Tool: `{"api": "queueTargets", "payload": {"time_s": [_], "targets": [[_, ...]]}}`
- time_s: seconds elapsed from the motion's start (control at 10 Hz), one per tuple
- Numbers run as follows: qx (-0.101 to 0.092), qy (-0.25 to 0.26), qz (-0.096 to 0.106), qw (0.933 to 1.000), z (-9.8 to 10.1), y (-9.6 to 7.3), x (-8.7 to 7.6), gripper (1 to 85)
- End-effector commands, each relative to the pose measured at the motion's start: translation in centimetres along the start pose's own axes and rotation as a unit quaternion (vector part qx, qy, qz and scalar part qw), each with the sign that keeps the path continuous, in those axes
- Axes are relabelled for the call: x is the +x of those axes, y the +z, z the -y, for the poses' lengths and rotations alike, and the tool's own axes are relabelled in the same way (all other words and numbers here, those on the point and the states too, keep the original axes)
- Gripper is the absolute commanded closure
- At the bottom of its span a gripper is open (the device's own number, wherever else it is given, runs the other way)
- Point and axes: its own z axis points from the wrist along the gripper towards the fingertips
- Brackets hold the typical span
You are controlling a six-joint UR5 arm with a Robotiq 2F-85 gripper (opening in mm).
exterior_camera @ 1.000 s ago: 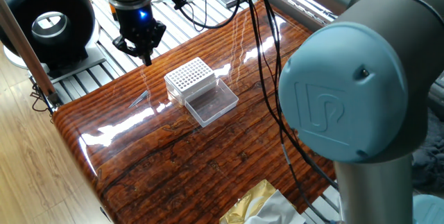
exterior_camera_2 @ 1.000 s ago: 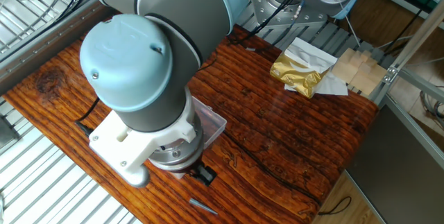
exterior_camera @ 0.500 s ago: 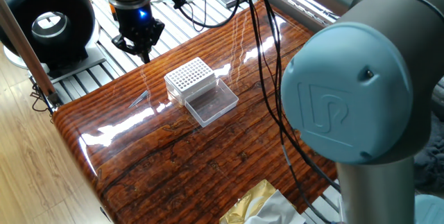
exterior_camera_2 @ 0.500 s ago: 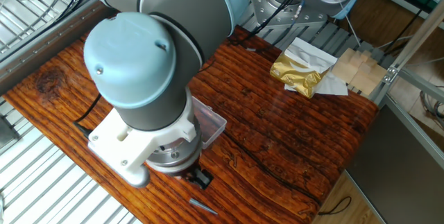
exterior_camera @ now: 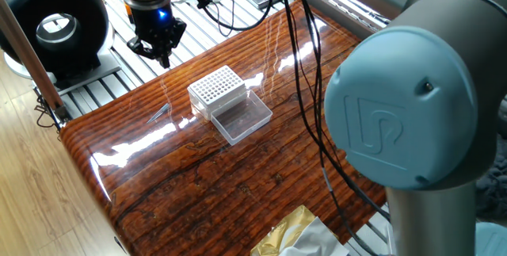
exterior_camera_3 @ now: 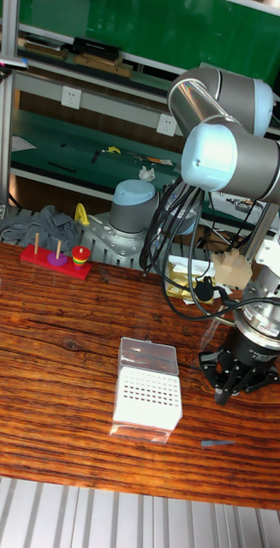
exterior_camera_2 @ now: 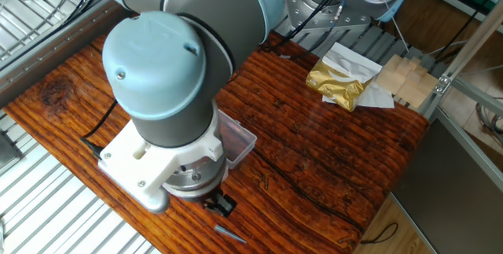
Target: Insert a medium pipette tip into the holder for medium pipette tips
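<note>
One fixed view shows the gripper (exterior_camera: 164, 59) above the far edge of the wooden table (exterior_camera: 261, 169), its dark fingers drawn to a narrow point with nothing visible between them; whether a small gap remains cannot be told. In the tall fixed view the gripper (exterior_camera_3: 223, 396) hangs clear of the tabletop, touching nothing.

One medium pipette tip (exterior_camera_3: 217, 443), a small grey sliver, lies flat on the wood near the table's front edge, below the gripper and off to the side of the box. It shows as well in the other fixed view (exterior_camera_2: 225, 232).

One holder for medium pipette tips (exterior_camera: 217, 88) stands near mid-table, apart from the gripper, its white grid facing up. Its clear hinged lid (exterior_camera: 241, 118) is open and lies flat on the table. Whether any holes are filled is too small to tell.
</note>
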Motion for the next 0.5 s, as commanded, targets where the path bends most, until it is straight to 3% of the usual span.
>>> {"api": "queueTargets", "payload": {"time_s": [0.0, 0.2, 0.4], "targets": [[-0.002, 0.002, -0.011, 0.9999, -0.8, -0.7, -0.9, 84.7], [-0.020, 0.001, -0.012, 0.9997, -2.1, -1.0, -2.2, 84.7], [-0.024, 0.004, -0.014, 0.9996, -3.1, -0.9, -2.7, 84.7]]}}
